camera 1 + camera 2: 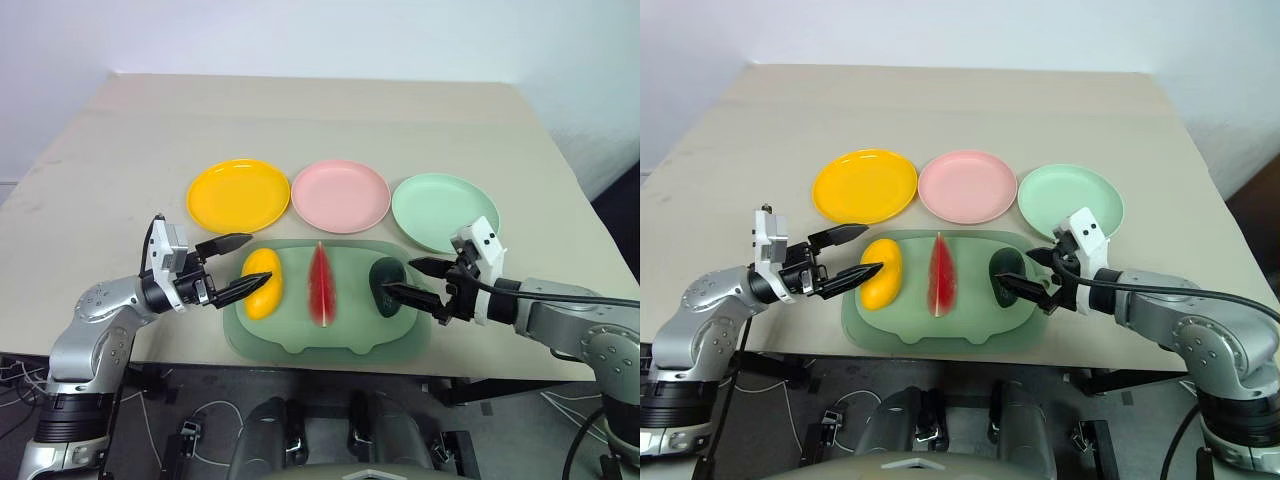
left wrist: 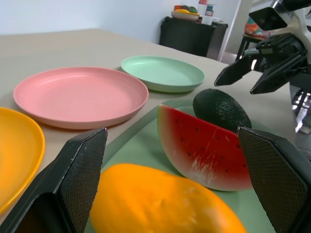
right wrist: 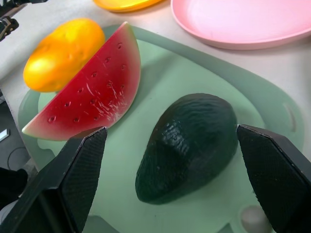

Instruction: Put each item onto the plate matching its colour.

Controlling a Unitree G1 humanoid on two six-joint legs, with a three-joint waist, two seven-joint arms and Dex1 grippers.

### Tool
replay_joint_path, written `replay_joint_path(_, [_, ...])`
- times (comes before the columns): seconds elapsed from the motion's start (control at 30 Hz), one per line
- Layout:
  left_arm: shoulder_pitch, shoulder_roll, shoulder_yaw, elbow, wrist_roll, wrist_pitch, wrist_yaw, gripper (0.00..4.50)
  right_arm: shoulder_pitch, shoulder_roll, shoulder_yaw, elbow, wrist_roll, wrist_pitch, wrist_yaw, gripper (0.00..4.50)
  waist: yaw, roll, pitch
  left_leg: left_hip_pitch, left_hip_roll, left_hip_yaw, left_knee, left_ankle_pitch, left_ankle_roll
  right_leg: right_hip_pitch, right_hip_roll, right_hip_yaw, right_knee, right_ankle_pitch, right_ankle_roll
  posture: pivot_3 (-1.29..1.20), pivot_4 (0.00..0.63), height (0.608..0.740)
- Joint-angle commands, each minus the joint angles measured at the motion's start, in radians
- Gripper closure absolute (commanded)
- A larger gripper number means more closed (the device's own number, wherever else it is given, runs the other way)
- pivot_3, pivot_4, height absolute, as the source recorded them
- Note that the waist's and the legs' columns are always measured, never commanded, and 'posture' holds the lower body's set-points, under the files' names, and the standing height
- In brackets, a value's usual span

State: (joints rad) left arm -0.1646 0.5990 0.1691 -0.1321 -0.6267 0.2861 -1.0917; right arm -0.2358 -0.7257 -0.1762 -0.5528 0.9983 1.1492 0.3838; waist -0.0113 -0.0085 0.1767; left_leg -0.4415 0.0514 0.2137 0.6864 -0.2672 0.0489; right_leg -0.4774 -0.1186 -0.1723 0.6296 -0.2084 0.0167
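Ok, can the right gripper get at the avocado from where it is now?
Probably yes. The right gripper is open and aimed at the avocado on the tray, one finger either side. The watermelon wedge stands apart; nothing blocks it.

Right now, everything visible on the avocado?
The avocado is a dark green, pebbly toy, egg-shaped, looks like plastic. It lies on its side at the right end of the pale green tray, apart from the watermelon wedge. The open right gripper straddles it without touching.
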Motion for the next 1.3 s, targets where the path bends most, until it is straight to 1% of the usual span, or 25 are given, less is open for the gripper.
replay_joint_path(0.03, [-0.013, -0.006, -0.001, -0.006, 0.01, -0.027, -0.003, 0.02, -0.031, 0.026, 0.026, 0.021, -0.014, 0.006, -0.025, 0.0, 0.0, 0.0, 0.0, 0.0, 0.0, 0.0, 0.0, 0.0, 0.0, 0.0, 0.0, 0.0, 0.0, 0.0, 0.0, 0.0, 0.15, 0.696])
replay_joint_path(0.23, [-0.02, -0.009, 0.001, 0.007, 0.02, -0.041, -0.004, 0.02, -0.066, 0.064, 0.096, 0.113, -0.111, -0.005, -0.062, 0.0, -0.001, 0.0, 0.0, 0.0, 0.0, 0.0, 0.0, 0.0, 0.0, 0.0, 0.0, 0.0, 0.001, 0.0, 0.0, 0.0, 0.15, 0.696])
replay_joint_path(0.5, [0.008, -0.009, 0.017, 0.039, 0.03, -0.08, -0.029, 0.02, -0.097, 0.085, 0.157, 0.139, -0.188, -0.025, -0.03, 0.0, -0.002, 0.0, 0.0, 0.0, 0.0, 0.0, 0.0, 0.0, 0.0, -0.001, 0.0, 0.0, 0.001, 0.001, 0.001, 0.0, 0.15, 0.696])
replay_joint_path(0.6, [0.018, -0.004, 0.023, 0.052, 0.035, -0.097, -0.034, 0.0, -0.096, 0.077, 0.165, 0.119, -0.207, -0.062, 0.019, 0.63, -0.002, 0.0, 0.0, 0.0, 0.0, 0.0, 0.0, 0.0, 0.0, -0.001, 0.0, 0.0, 0.001, 0.0, 0.002, 0.0, 0.15, 0.696])
replay_joint_path(0.67, [0.022, -0.003, 0.031, 0.056, 0.034, -0.105, -0.03, 0.0, -0.099, 0.073, 0.15, 0.109, -0.21, -0.067, 0.033, 1.25, -0.001, 0.0, 0.0, 0.0, 0.0, 0.0, 0.0, 0.0, 0.0, -0.001, 0.0, 0.0, 0.001, 0.0, 0.002, 0.0, 0.15, 0.696])
replay_joint_path(0.73, [0.034, -0.002, 0.037, 0.055, 0.033, -0.113, -0.031, 0.0, -0.104, 0.059, 0.125, 0.095, -0.193, -0.064, 0.06, 1.31, -0.001, 0.0, 0.0, 0.0, 0.0, 0.0, 0.0, 0.0, 0.0, -0.001, 0.0, 0.0, 0.001, 0.0, 0.002, 0.0, 0.15, 0.696])
replay_joint_path(0.8, [0.053, -0.002, 0.044, 0.045, 0.031, -0.119, -0.027, 0.0, -0.125, 0.035, 0.072, 0.092, -0.16, -0.057, 0.093, 1.31, -0.002, 0.0, 0.0, 0.0, 0.0, 0.0, 0.0, 0.0, 0.0, -0.001, 0.0, 0.0, 0.001, 0.0, 0.002, 0.0, 0.15, 0.696])
replay_joint_path(0.87, [0.071, -0.002, 0.051, 0.033, 0.03, -0.125, -0.018, 0.0, -0.181, -0.004, 0.047, 0.154, -0.214, -0.093, 0.1, 1.31, -0.002, 0.001, 0.0, 0.0, 0.0, 0.0, 0.0, 0.0, 0.0, -0.001, 0.0, 0.0, 0.001, 0.0, 0.001, 0.0, 0.15, 0.696])
replay_joint_path(0.97, [0.084, -0.006, 0.051, 0.016, 0.029, -0.126, -0.005, 0.0, -0.269, -0.038, 0.064, 0.307, -0.322, -0.165, 0.102, 1.31, -0.004, 0.001, 0.0, 0.0, 0.0, 0.001, 0.0, 0.0, 0.0, -0.001, 0.0, 0.0, 0.001, -0.001, 0.001, 0.0, 0.15, 0.696])
replay_joint_path(1.1, [0.083, -0.008, 0.049, 0.007, 0.028, -0.121, 0.008, 0.0, -0.408, -0.06, 0.181, 0.579, -0.501, -0.249, 0.126, 1.31, -0.005, 0.001, 0.0, 0.0, 0.0, 0.001, 0.0, 0.0, 0.0, -0.002, 0.0, 0.0, 0.001, 0.0, 0.001, 0.0, 0.15, 0.696])
replay_joint_path(1.2, [0.076, -0.008, 0.043, -0.004, 0.027, -0.112, 0.02, 0.0, -0.514, -0.047, 0.24, 0.792, -0.596, -0.328, 0.185, 1.31, -0.007, 0.001, 0.001, -0.001, 0.0, 0.002, 0.0, 0.0, -0.001, -0.003, 0.0, 0.0, 0.002, 0.001, -0.002, 0.0, 0.15, 0.696])
replay_joint_path(1.3, [0.069, -0.007, 0.039, -0.018, 0.025, -0.102, 0.032, 0.0, -0.599, -0.024, 0.292, 0.984, -0.679, -0.413, 0.244, 1.31, -0.009, 0.002, 0.001, -0.002, 0.0, 0.002, 0.0, 0.001, -0.001, -0.004, 0.0, 0.0, 0.002, 0.003, 0.001, 0.0, 0.15, 0.696])
